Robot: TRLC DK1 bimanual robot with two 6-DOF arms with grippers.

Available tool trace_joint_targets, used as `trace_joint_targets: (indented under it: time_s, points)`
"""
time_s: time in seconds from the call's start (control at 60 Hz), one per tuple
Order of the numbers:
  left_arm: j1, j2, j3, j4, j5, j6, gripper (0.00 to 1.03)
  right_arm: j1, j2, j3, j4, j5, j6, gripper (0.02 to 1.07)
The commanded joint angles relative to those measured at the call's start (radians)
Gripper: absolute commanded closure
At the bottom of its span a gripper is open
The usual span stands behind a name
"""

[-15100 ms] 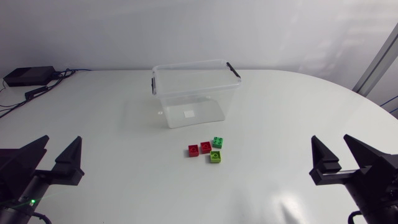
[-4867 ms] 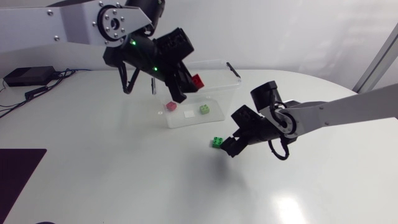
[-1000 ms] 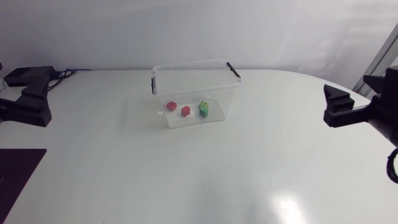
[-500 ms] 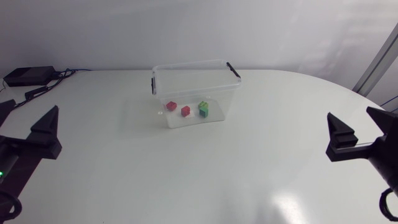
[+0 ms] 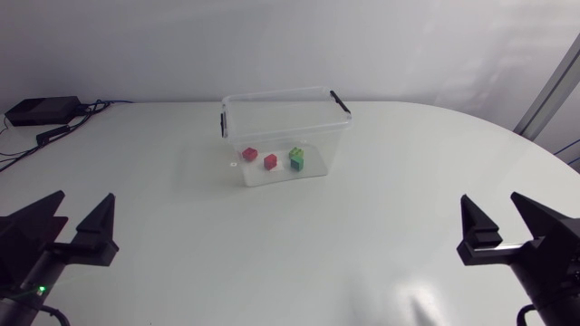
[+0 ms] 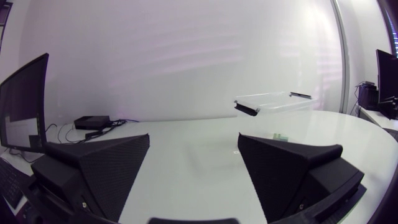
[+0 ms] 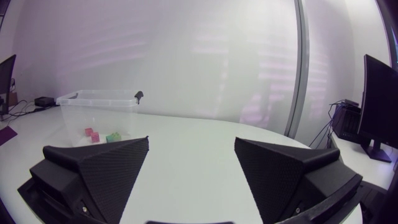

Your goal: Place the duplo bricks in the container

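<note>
Drawn nearer in the last half-second, both arms sit at the near corners of the white surface (image 5: pixel 299 254), left jaws and right jaws spread wide, empty. Beyond, two red duplo bricks (image 5: pixel 250 154) and green duplo bricks (image 5: pixel 296 159) lie inside the clear plastic container (image 5: pixel 284 98).

The left gripper (image 5: pixel 87 197) and right gripper (image 5: pixel 489 197) are matte black, each with two broad, pointed, finely ribbed wedge fingers (image 6: pixel 99 168). A small green light (image 5: pixel 41 290) glows behind the left one.

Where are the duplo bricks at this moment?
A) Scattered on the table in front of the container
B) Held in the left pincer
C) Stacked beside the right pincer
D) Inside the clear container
D: the red duplo bricks and green duplo bricks lie inside the clear container.
</note>
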Motion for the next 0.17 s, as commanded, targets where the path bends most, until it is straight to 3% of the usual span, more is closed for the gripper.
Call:
trace_joint_targets:
  time_s: [0.0, 0.15]
  points:
    - [0.012, -0.037, -0.056, 0.008, 0.021, -0.064, 0.04, -0.013, -0.042, -0.057, 0.021, -0.016, 0.05, 0.07]
    - [0.012, -0.037, -0.056, 0.008, 0.021, -0.064, 0.04, -0.013, -0.042, -0.057, 0.021, -0.016, 0.05, 0.07]
